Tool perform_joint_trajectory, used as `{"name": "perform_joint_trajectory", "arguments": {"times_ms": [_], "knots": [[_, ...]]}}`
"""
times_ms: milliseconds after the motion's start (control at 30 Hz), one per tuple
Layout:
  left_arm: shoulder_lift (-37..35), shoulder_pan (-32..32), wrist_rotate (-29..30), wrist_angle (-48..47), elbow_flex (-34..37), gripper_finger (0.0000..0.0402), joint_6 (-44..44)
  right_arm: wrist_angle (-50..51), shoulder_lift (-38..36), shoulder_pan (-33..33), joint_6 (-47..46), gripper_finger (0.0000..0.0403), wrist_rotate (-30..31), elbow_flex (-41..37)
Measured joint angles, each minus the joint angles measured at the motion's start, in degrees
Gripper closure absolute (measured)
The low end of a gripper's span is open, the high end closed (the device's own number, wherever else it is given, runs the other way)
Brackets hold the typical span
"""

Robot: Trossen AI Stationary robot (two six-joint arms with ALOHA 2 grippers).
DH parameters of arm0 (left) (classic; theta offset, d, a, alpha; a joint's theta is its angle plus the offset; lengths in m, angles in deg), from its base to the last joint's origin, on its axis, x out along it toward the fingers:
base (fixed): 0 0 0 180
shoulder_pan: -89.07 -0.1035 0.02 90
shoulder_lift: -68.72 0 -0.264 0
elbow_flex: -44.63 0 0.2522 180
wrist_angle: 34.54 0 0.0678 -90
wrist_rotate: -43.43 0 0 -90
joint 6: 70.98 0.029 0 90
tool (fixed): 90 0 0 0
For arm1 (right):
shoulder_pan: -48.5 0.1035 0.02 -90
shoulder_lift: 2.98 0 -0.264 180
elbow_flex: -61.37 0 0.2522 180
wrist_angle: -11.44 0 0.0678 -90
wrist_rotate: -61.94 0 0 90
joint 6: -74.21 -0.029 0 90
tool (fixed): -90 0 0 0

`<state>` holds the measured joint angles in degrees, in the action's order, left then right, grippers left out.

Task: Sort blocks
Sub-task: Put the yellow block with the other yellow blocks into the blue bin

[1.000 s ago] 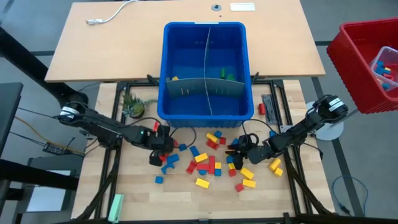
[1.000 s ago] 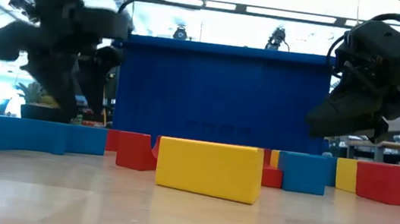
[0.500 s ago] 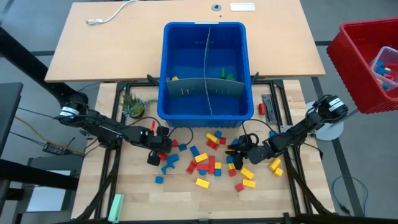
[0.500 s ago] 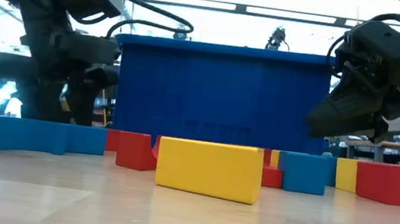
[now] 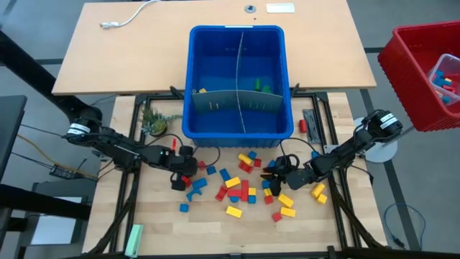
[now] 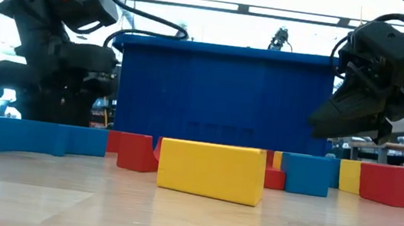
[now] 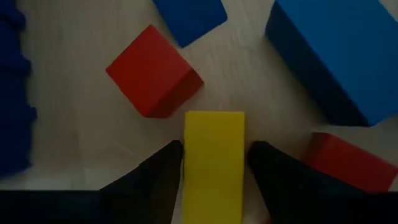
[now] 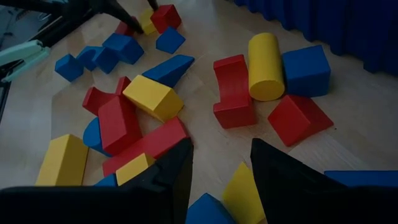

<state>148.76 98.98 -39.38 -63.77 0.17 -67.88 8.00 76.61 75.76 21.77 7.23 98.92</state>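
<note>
Since the yellow block (image 7: 213, 163) pinched between the left gripper (image 7: 213, 171) fingers looks light, rigid and slick, its long flat sides suit gripping.

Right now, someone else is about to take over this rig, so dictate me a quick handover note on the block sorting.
Left gripper: low on the table's left, fingers either side of a yellow block, a red block just beyond it; not lifted.
Right gripper: open, empty, hovering low over the right part of the pile.
Blocks: most lie loose on the wooden table in front of the blue bin. The bin, divided into compartments, holds only a few yellow and green pieces.
Done: a handful binned.
Left: nearly the whole pile of red, yellow and blue blocks.
</note>
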Motion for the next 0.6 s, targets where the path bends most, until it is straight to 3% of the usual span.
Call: {"name": "perform_joint_trajectory", "arguments": {"times_ms": [100,233,400,600], "knots": [[0.1,-0.1,-1.6,0.4,0.0,0.0214,-4.5,0.0,0.0,0.0,0.0,0.0252,0.0,0.0],[0.1,-0.2,-2.4,1.5,0.1,0.0265,-9.5,0.0,0.0,0.0,0.0,0.0252,0.0,0.0],[0.4,-0.1,-2.5,1.0,-2.4,0.0267,-17.1,0.0,0.0,0.0,-0.1,0.0252,0.0,0.0],[0.4,-0.1,-2.3,-2.9,-13.1,0.0267,-18.3,0.0,0.0,0.0,-0.4,0.0252,0.0,0.0]]}}
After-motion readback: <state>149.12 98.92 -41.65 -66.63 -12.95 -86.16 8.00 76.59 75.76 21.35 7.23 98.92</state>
